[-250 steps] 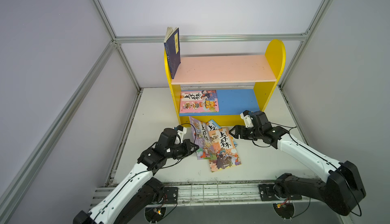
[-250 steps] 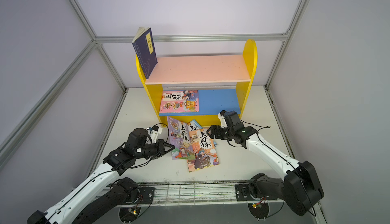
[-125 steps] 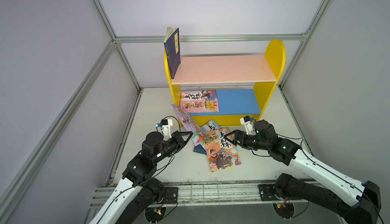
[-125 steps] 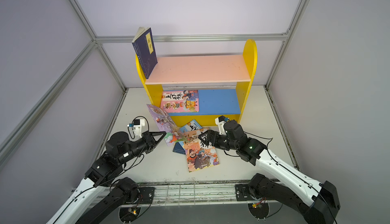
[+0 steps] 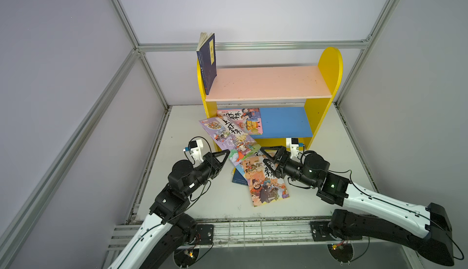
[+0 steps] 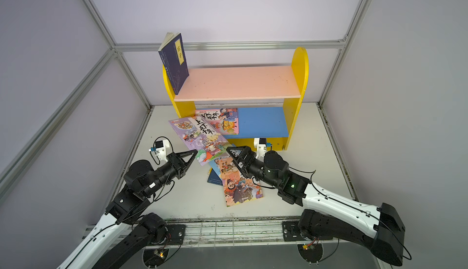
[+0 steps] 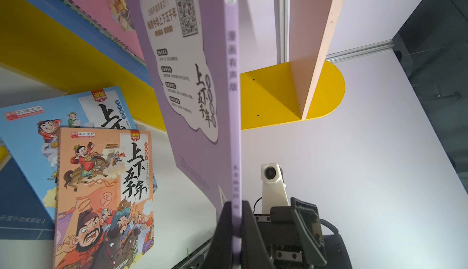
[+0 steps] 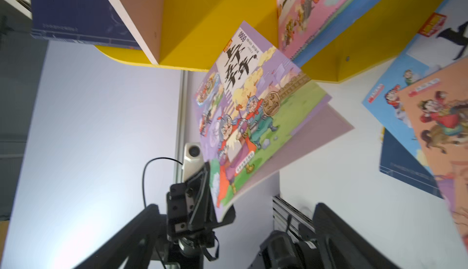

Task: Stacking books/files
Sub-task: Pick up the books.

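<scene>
purple book (image 5: 228,136) now up off worktop (image 5: 192,204), tilted toward shelf (image 5: 329,65) | left hand (image 7: 236,217) clamped on its spine | right hand (image 5: 264,155) now apart, empty | shelving likely next

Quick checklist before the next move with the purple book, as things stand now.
1. Left tool shut on purple book: ok.
2. Right tool open, holding nothing: ok.
3. Room on blue shelf beside pink book: ok.
4. Purple book level with that shelf: not ok, it tilts.
5. Grip firm enough to carry: cannot tell.
</scene>
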Controlling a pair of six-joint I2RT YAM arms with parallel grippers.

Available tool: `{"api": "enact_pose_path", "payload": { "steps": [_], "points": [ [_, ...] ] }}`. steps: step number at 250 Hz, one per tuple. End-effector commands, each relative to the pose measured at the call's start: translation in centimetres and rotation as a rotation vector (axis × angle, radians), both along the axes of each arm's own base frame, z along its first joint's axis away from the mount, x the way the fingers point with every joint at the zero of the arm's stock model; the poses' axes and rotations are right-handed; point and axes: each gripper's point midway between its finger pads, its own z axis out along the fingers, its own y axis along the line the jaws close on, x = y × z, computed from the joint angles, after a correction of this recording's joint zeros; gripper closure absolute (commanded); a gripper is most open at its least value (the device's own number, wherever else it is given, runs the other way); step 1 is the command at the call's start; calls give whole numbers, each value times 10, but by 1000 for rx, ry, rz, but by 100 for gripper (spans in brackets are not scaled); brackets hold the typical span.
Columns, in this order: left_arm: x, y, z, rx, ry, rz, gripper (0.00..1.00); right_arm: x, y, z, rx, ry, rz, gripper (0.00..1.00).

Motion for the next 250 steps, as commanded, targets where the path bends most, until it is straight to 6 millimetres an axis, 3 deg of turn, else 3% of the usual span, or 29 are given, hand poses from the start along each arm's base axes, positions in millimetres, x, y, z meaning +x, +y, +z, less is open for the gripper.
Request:
{"api": "enact_pose_path", "payload": {
  "steps": [1, 32, 51, 97, 132, 171, 207, 250],
  "points": [
    [2, 0, 26, -58, -89, 10, 100, 4, 18, 25, 209, 65, 3, 3],
    [2, 3, 31, -54, -108, 25, 100, -3, 45, 8, 202, 142, 33, 3],
    [2, 5, 31, -54, -108, 32, 100, -8, 54, 9, 190, 141, 40, 3],
    [0, 7, 28, -62, -111, 41, 100, -10, 61, 21, 194, 118, 54, 3],
    [1, 4, 27, -83, -111, 29, 100, -2, 63, 8, 180, 139, 16, 3],
    [-1, 8, 23, -91, -101, 44, 100, 6, 83, -8, 204, 152, 28, 11],
    [-3, 9, 21, -86, -91, 43, 100, 11, 99, -7, 282, 145, 51, 21],
    [-7, 13, 17, -86, -76, 48, 100, 19, 91, 1, 247, 84, 18, 25]
  ]
}}
